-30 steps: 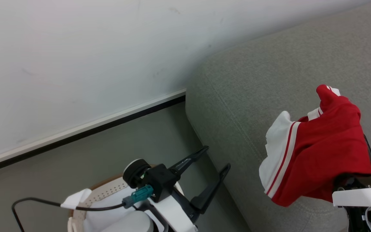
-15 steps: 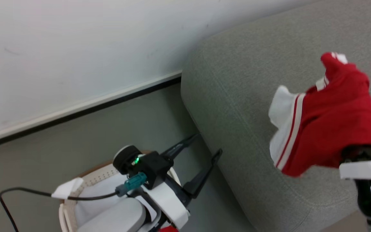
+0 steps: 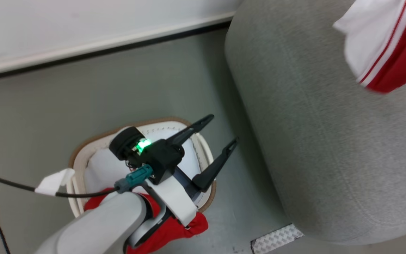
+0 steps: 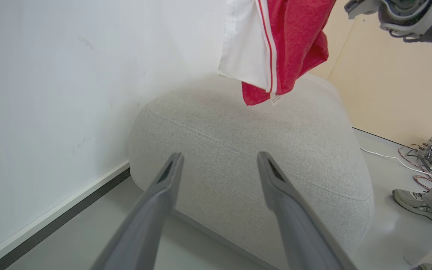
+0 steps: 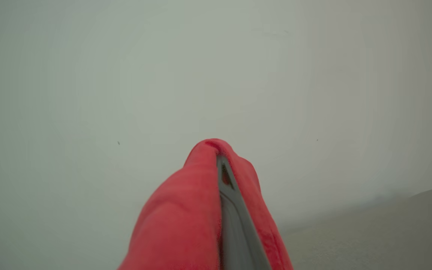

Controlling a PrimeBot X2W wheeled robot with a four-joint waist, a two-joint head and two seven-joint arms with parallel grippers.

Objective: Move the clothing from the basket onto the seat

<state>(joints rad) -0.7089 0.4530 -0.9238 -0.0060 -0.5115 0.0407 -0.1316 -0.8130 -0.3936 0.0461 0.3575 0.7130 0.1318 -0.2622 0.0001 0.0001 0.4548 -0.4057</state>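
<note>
Right wrist view, right pincer [image 5: 220,158] pinching clothing [image 5: 178,219], head view, left pincer [image 3: 223,128] wide

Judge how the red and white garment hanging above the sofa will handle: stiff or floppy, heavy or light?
Probably floppy: the garment droops in folds from the right hand. Likely light: a pinch of cloth carries it. It should land limp on the sofa.
</note>
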